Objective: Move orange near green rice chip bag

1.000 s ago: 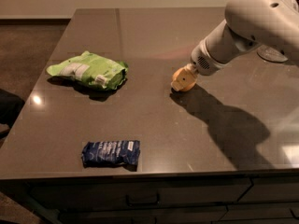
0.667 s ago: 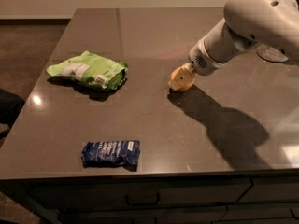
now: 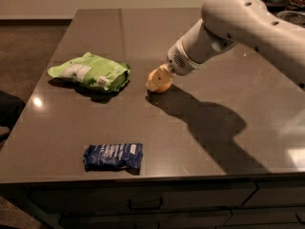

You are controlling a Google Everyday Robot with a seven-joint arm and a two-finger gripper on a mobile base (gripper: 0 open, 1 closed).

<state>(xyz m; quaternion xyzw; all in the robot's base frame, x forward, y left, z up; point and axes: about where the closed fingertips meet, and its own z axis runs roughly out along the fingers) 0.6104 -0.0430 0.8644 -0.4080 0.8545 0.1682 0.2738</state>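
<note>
One short gap: the green rice chip bag (image 3: 90,72) lies near, straight ahead of the pincer (image 3: 157,79). The pincer appears clamped on the orange (image 3: 164,86), low on the bench (image 3: 214,142).

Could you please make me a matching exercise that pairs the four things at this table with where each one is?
Things:
1. orange
2. green rice chip bag
3. dark blue packet
4. gripper

Places:
A. near the front edge of the table
B. on the left part of the table, lying flat
C. reaching in from the right, closed on the fruit
D. mid-table, in the gripper's grasp, apart from both packets

Pairs: 1-D, 2-B, 3-A, 4-C.
</note>
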